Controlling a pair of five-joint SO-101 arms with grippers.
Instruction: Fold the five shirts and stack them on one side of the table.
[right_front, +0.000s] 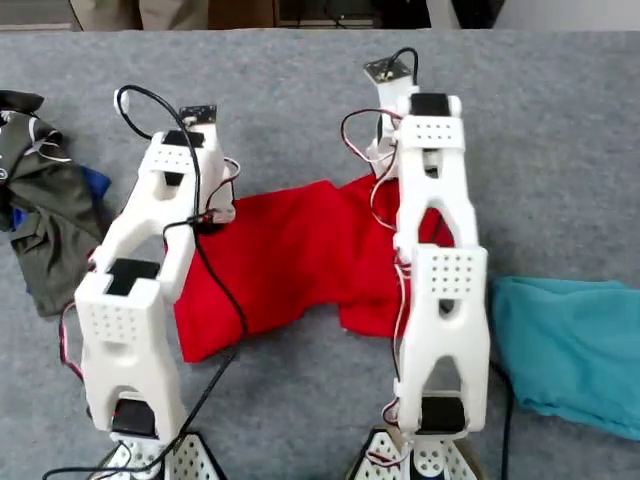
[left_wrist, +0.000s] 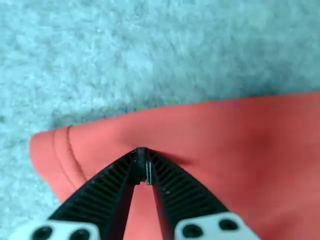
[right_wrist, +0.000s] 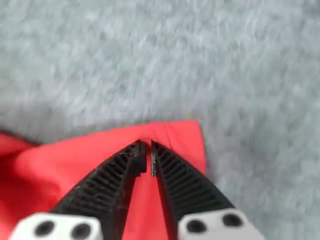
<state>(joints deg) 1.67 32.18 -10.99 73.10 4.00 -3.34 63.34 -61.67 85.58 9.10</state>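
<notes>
left tool (left_wrist: 141, 167), right tool (right_wrist: 147, 160) each pinched on red shirt (right_front: 290, 260) at its far hem; teal shirt (right_front: 570, 340) by table (right_front: 560, 130) right edge.

Bright, even overhead light throws only soft, faint shadows onto the grey table cover (left_wrist: 150, 50) along the edge of the red shirt (left_wrist: 240, 150).

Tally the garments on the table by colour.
red shirt: 1
teal shirt: 1
olive shirt: 1
blue garment, a sliver in the heap: 1
black garment, at the heap's edge: 1
Total: 5
</notes>
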